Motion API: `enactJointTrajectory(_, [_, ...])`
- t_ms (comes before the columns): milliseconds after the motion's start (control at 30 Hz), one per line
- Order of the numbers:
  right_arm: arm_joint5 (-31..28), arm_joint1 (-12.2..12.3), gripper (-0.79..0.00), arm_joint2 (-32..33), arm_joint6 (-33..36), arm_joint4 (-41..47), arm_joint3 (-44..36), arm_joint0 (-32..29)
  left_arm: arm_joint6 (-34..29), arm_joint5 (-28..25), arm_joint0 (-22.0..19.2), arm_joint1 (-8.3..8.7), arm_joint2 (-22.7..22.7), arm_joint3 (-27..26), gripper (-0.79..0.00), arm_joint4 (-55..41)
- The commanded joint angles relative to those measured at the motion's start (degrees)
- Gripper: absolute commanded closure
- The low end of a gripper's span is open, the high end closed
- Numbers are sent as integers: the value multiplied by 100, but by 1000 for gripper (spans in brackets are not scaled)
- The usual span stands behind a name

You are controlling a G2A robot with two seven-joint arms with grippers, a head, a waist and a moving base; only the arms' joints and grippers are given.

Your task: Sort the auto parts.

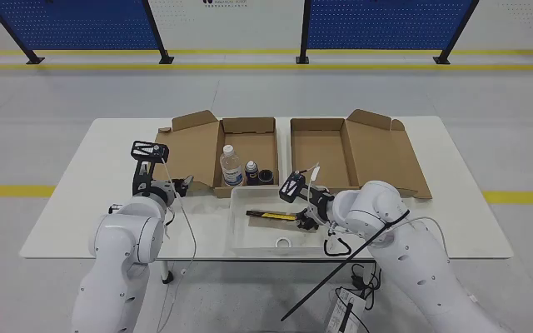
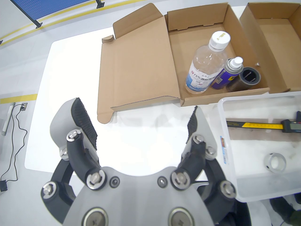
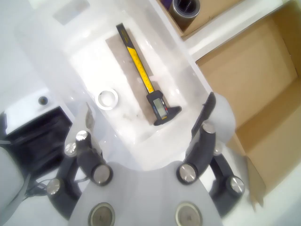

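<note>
A clear plastic bin (image 1: 256, 238) at the table's front holds a yellow-and-black digital caliper (image 1: 273, 215) (image 3: 140, 71) (image 2: 258, 125) and a metal ring (image 1: 284, 243) (image 3: 107, 98) (image 2: 274, 163). Behind it the left cardboard box (image 1: 246, 133) (image 2: 195, 34) contains a clear bottle (image 2: 207, 64), a blue spray can (image 2: 227, 74) and a black cylinder (image 2: 249, 77) (image 3: 185, 5). The right cardboard box (image 1: 323, 154) (image 3: 254, 71) has nothing in it. My right gripper (image 3: 150, 101) (image 1: 305, 220) hangs open above the bin's right end, over the caliper's head. My left gripper (image 2: 136, 105) (image 1: 186, 182) stands open over bare table left of the bin.
Both boxes have their lids folded flat outward on the white table (image 1: 83, 191). Cables hang off the table's front edge by each arm. Blue fence panels (image 1: 75, 21) stand far behind the table.
</note>
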Motion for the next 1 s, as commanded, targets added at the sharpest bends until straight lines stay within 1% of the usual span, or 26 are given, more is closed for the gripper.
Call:
enactJointTrajectory(0, [0, 0, -785, 0, 0, 0, 0, 0, 0, 0, 0, 0, 0, 0, -785, 0])
enactJointTrajectory(133, [-39, -7, -785, -92, -192, -90, -37, -11, 0, 0, 0, 0, 0, 0, -785, 0])
enactJointTrajectory(200, [-105, -32, -785, -217, -30, 91, 76, 120, 0, 0, 0, 0, 0, 0, -785, 0])
enactJointTrajectory(267, [-6, -82, -785, -350, 300, 438, 194, 383, 0, 0, 0, 0, 0, 0, -785, 0])
enactJointTrajectory(400, [461, -215, -785, -779, 1172, 862, 347, 939, 0, 0, 0, 0, 0, 0, -785, 0])
enactJointTrajectory(467, [763, -295, -785, -1001, 1529, 1036, 489, 1217, 0, 0, 0, 0, 0, 0, -785, 0])
enactJointTrajectory(533, [992, -358, -785, -1227, 1880, 1018, 549, 1438, 0, 0, 0, 0, 0, 0, -785, 0])
enactJointTrajectory(600, [1197, -400, -785, -1371, 1928, 1051, 634, 1542, 0, 0, 0, 0, 0, 0, -785, 0])
enactJointTrajectory(700, [1461, -399, -785, -1494, 1928, 914, 821, 1644, 0, 0, 0, 0, 0, 0, -785, 0])
enactJointTrajectory(767, [1434, -384, -785, -1537, 1928, 984, 955, 1666, 0, 0, 0, 0, 0, 0, -785, 0])
enactJointTrajectory(833, [1271, -360, -785, -1621, 1928, 909, 1154, 1734, 0, 0, 0, 0, 0, 0, -785, 0])
enactJointTrajectory(967, [1242, -356, -785, -1642, 1928, 876, 1181, 1750, 0, 0, 0, 0, 0, 0, -785, 0])
